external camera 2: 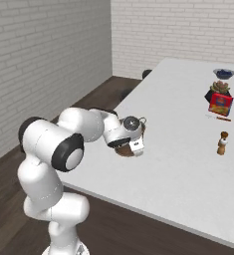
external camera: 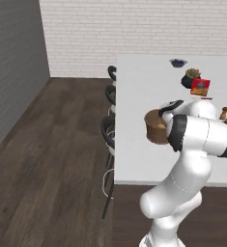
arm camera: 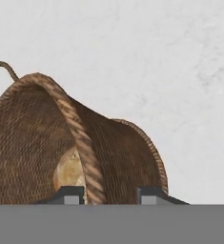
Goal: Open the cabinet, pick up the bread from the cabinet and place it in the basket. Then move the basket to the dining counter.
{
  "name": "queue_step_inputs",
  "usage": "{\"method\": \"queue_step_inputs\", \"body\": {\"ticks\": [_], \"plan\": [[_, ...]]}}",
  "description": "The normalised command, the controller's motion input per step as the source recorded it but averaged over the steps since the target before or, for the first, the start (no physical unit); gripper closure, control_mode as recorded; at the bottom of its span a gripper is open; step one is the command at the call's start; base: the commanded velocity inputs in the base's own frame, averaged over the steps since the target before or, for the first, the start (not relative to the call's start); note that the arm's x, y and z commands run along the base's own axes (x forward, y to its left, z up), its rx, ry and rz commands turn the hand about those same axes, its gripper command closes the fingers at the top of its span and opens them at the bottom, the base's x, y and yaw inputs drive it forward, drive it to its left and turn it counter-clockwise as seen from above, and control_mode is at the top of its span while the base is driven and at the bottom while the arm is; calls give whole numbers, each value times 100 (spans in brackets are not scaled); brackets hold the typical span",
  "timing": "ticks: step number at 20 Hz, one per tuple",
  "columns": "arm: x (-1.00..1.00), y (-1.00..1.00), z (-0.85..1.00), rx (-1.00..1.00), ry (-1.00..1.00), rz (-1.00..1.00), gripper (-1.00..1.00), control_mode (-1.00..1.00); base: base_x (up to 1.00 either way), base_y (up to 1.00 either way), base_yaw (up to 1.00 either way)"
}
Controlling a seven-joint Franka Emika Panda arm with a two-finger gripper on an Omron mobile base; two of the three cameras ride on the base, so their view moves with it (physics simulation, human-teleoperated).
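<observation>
Down at six o'clock of the hand view, the jaws straddle the woven rim of the basket, one tip inside, one outside; whether they clamp it I cannot tell. Bread lies within the basket, which sits on the white worktop by its stool-side edge

basket cut off at left edge, bread mostly hidden inside
</observation>
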Motion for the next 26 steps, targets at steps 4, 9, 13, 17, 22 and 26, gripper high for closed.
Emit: {"method": "queue_step_inputs", "body": {"ticks": [4,9,13,17,22,26], "plan": [[40,0,-11,0,0,0,100,-100,0,0,0],[3,0,-22,0,0,0,100,-100,0,0,0],[1,0,-19,-5,0,0,-100,-100,0,0,0],[0,0,-3,-7,0,0,-100,-100,0,0,0],[0,0,40,-1,0,0,-100,-100,0,0,0],[-27,0,66,0,0,0,-100,-100,0,0,0]]}}
